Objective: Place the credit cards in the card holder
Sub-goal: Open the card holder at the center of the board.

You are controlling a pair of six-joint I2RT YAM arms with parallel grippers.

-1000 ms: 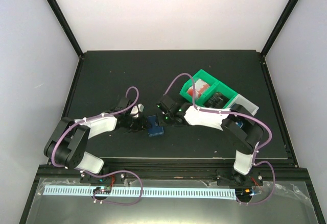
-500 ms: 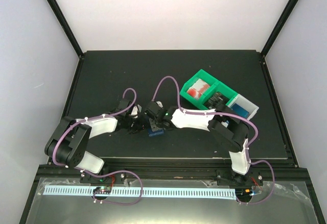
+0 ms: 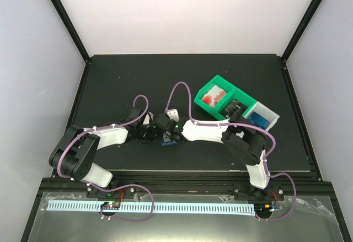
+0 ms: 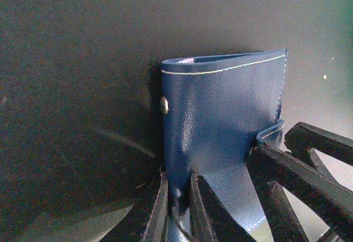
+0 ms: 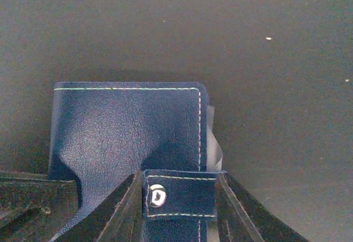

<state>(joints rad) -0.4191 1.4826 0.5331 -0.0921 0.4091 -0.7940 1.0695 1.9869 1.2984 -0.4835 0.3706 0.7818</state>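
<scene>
No brand or lettering shows anywhere; the nearest thing to a mark is a small dark shape in the metal snap, too small to read. From above, the card holder is only a scrap of blue on the black table, near the front edge and mostly hidden where the two arms meet. Well off to the right stand a green bin with something red in it and a white bin with something blue in it, both too small to make out. The wrist cameras give what the overhead one cannot. The left one shows the holder folded shut, navy with a pale line of stitching, a round stud near its left edge and a pale sliver peeking from the fold at the top. The left gripper has its fingers almost together, pinched on the holder's near edge, a thin strip of blue between them. The right arm's dark fingers crowd in from the right of that view. The right wrist camera shows the other face, flat on the table, with the snap tab pointing back at the lens. The right gripper is closed against the tab's two side edges, its fingers no wider apart than the tab. A pale thin edge pokes out along the holder's right side — whether it is a card I cannot tell.
</scene>
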